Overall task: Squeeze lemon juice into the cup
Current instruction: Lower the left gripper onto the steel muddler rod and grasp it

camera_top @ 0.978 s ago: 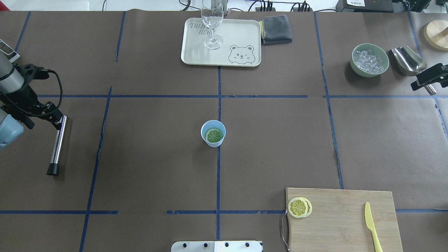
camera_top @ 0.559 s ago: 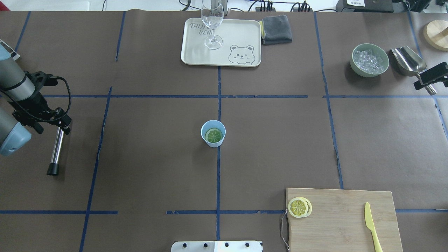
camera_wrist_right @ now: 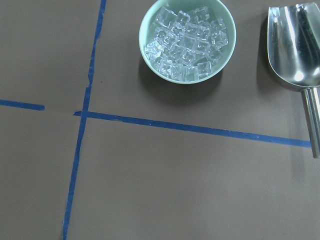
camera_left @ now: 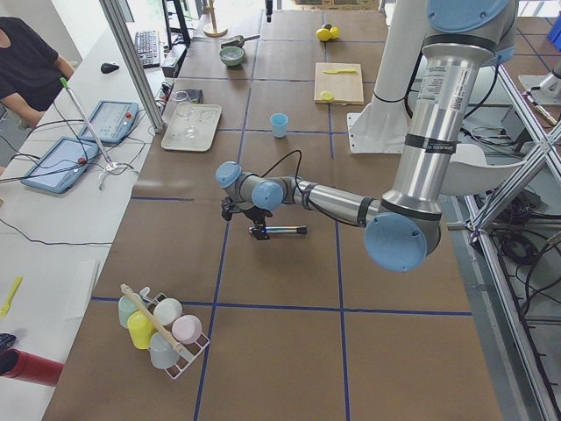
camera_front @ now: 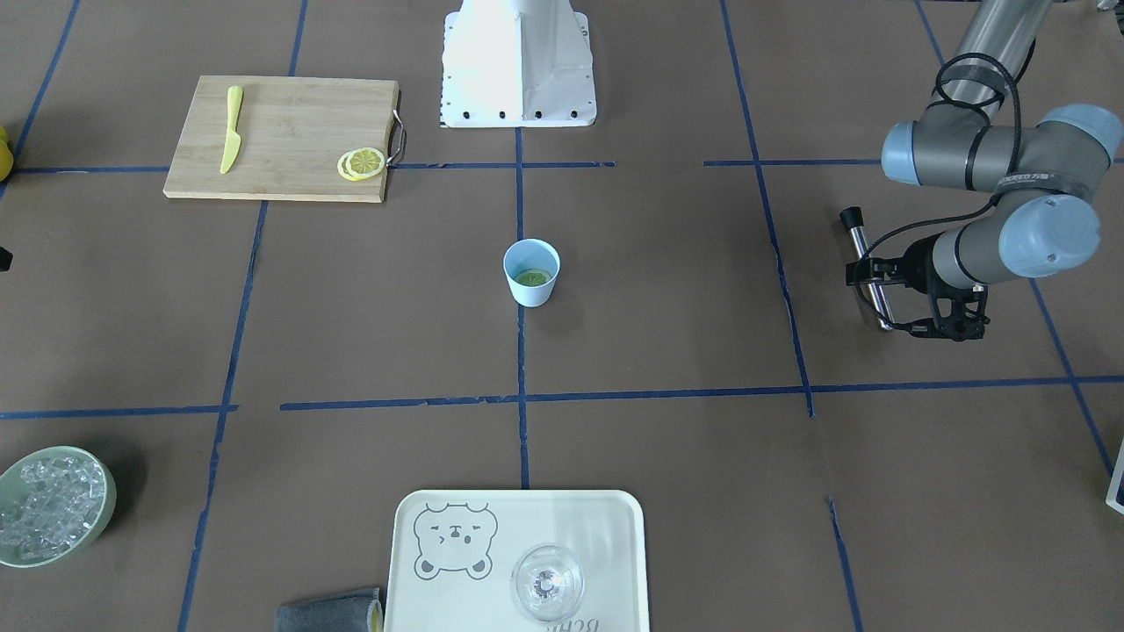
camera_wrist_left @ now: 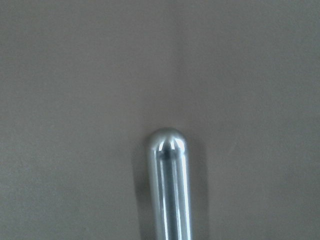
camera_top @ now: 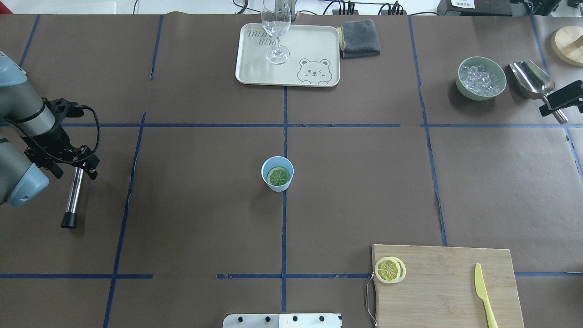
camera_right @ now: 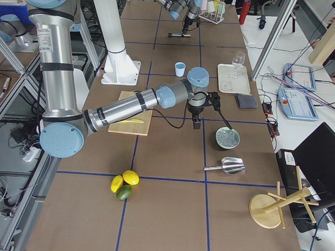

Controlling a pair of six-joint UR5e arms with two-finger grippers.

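The pale-blue cup stands at the table's centre with a green round slice lying inside it. Two overlapping lemon slices rest on the left corner of the wooden cutting board. My left gripper hovers at the far left over the upper end of a metal rod lying on the table; its fingers look spread to either side of the rod in the front-facing view, so it reads as open. My right gripper hangs at the far right edge over the scoop's handle; it is open.
A green bowl of ice and a metal scoop sit at the back right. A tray with a wine glass and a grey cloth are at the back centre. A yellow knife lies on the board.
My left arm has come down, so its gripper now sits lower over the upper end of the rod. The rod has stayed in place. The right gripper has hardly moved.
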